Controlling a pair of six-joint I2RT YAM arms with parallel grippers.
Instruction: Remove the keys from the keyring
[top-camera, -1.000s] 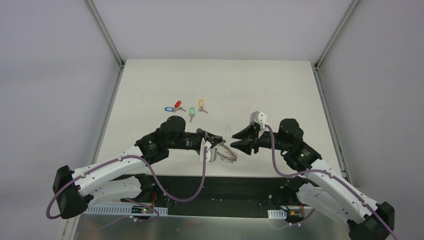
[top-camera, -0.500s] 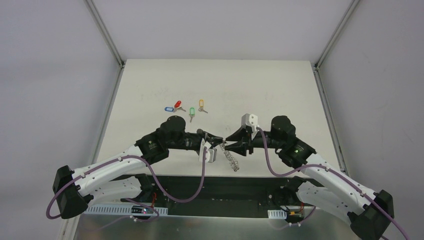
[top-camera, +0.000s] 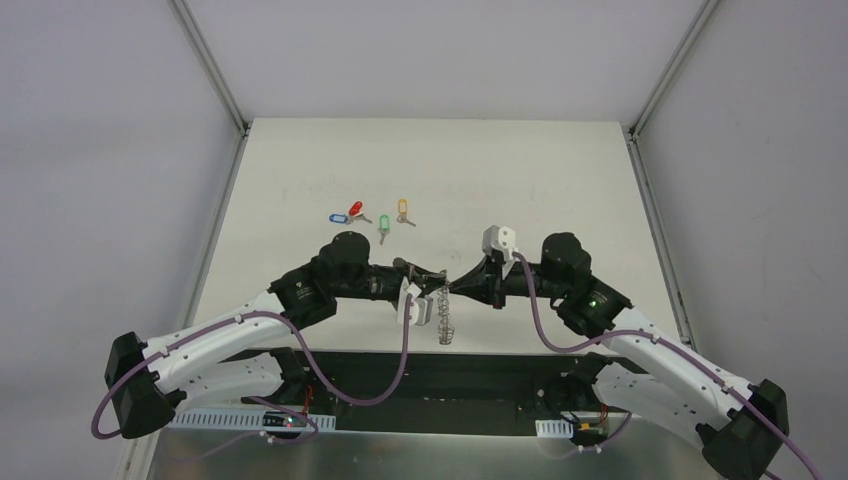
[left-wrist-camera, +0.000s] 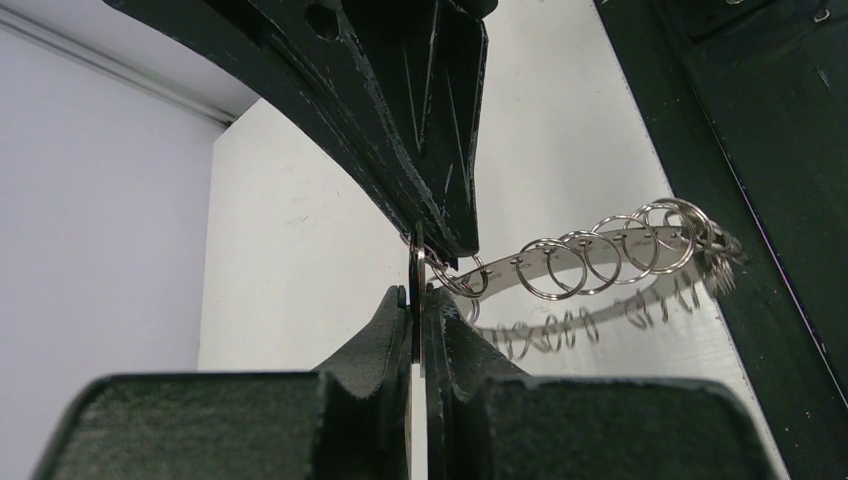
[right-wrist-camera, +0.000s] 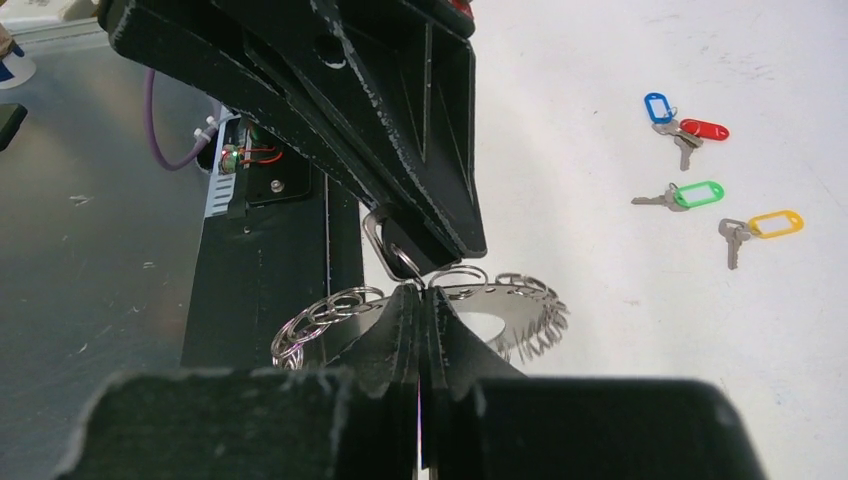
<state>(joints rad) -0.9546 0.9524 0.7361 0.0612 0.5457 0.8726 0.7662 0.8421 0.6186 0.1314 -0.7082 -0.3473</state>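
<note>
The large silvery metal keyring (top-camera: 447, 318), strung with wire loops, now hangs edge-on below the centre of the overhead view; a second ago it slanted off to the right. The right arm's black fingers (right-wrist-camera: 395, 335), then spread and apart from it, now pinch its rim, facing the left arm's black fingers (left-wrist-camera: 392, 335), also pinched on it. Four silver keys (top-camera: 383, 222) with coloured oval tags lie free on the white worktop (top-camera: 500, 160), left of centre; the two-sided hold likely readies another removal.

Reaching in from both sides. Pinching tight with the left claw (top-camera: 436, 284), pinching tight with the right claw (top-camera: 458, 284), tip to tip straight across.
</note>
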